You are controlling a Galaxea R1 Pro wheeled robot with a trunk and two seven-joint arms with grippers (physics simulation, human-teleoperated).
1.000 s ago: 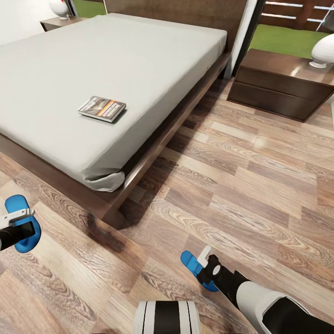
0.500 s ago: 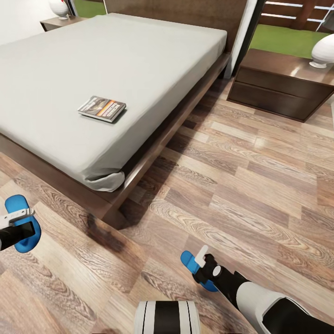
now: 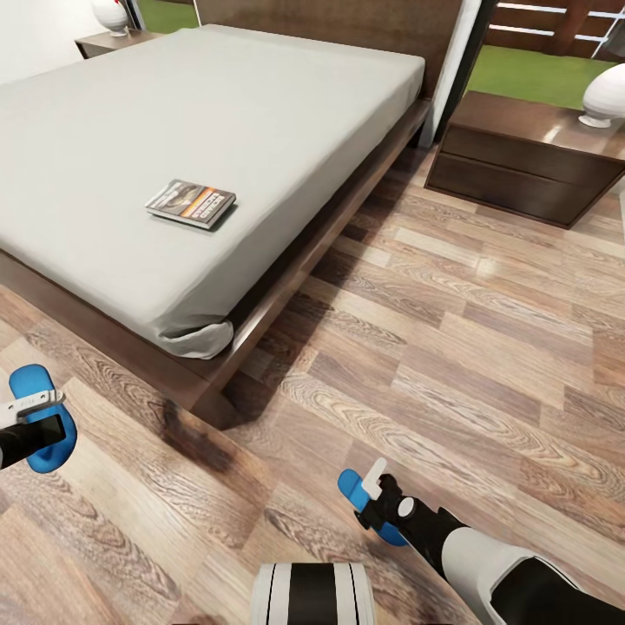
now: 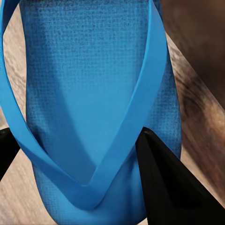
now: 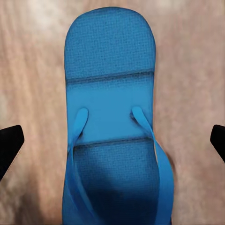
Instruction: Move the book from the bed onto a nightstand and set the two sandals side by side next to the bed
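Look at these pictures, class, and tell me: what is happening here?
A two-armed robot is tidying a bedroom. Its left claw grips one blue sandal near the foot of the bed. Its right claw hangs open over the other sandal, fingers either side without touching it. The book lies on the bed, not yet moved to the nightstand.

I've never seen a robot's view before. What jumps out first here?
Two bright-blue sandals, one at the left gripper near the bed's foot corner, one at the right gripper over the wood floor. Beyond them, a big grey bed carries a small dark book.
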